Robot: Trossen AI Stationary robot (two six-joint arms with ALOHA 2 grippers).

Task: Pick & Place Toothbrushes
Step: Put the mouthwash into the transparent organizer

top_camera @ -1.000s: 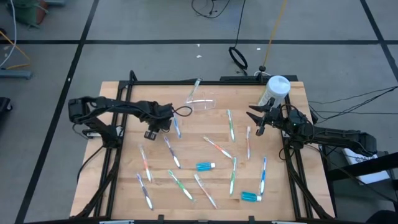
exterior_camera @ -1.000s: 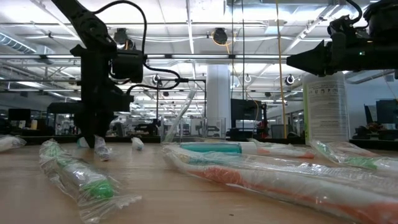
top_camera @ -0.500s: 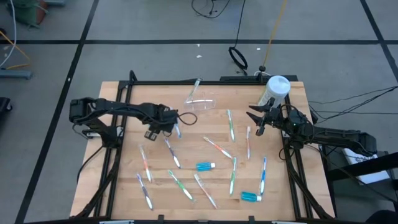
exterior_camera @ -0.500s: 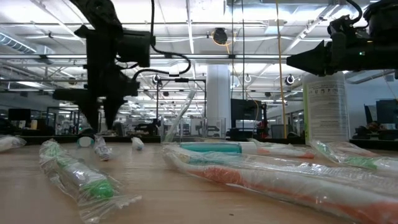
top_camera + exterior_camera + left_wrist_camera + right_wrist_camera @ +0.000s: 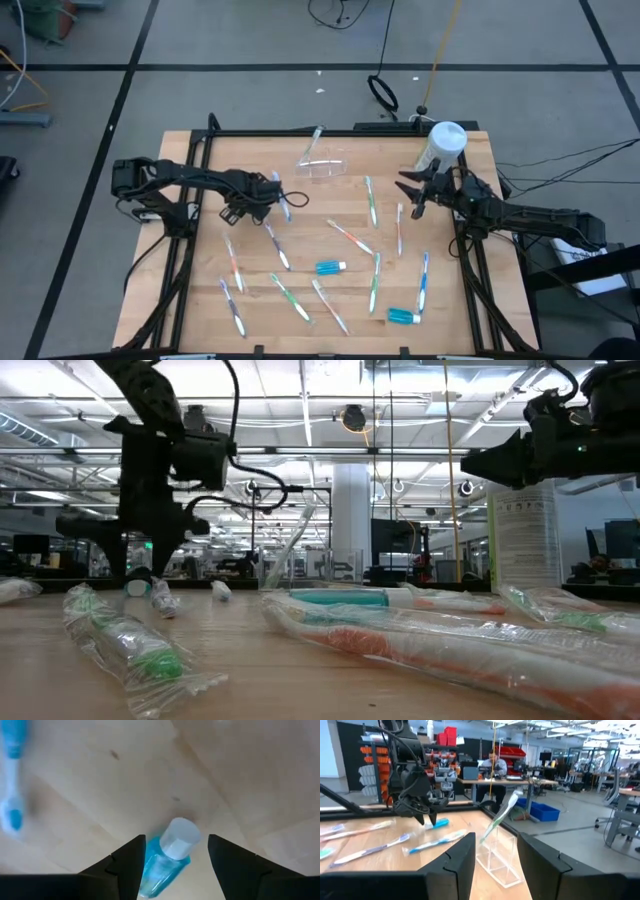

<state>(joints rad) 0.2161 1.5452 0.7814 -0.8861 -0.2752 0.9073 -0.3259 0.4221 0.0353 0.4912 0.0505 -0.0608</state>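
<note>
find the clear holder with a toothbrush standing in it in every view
High view: the clear holder sits mid-table near the far edge, between the arms.
Low view: far back, just left of centre.
Right wrist view: just ahead, framed by that arm's own fingers.
Left wrist view: not in it.
Shared landmark: the left end effector, to the holder's left in the high, low and right wrist views.

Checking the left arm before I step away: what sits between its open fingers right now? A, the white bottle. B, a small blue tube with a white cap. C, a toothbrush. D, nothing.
B: in the left wrist view the blue tube lies on the table between the open left gripper fingers.
</note>
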